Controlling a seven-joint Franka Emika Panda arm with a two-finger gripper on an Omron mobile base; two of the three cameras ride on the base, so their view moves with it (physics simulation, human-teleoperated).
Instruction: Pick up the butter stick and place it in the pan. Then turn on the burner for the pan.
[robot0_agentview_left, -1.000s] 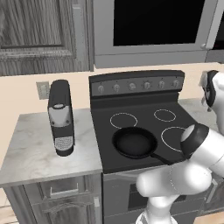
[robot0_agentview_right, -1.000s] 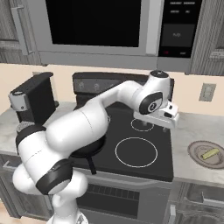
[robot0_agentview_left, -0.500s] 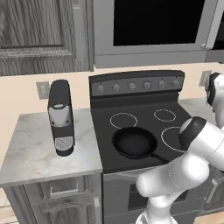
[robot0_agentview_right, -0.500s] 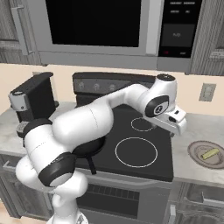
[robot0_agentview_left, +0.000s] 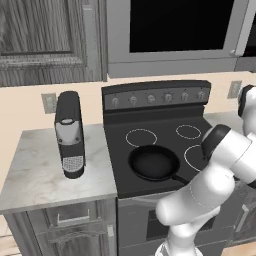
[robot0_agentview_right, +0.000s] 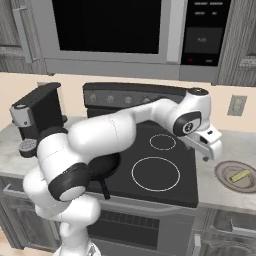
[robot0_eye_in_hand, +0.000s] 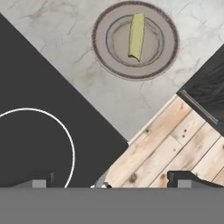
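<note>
No readable text, brand, number or sign anywhere. Faint pale marks on the dark microwave control panel (robot0_agentview_right: 202, 31), too blurred to make out. Small round knobs along the stove's back panel (robot0_agentview_left: 156, 97), unmarked as far as can be told. Nothing legible on the coffee machine (robot0_agentview_left: 69, 133) either.

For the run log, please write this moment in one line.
gripper: open, empty | butter stick: on plate, right counter | pan: on stove, empty | burner: not yet on
</note>
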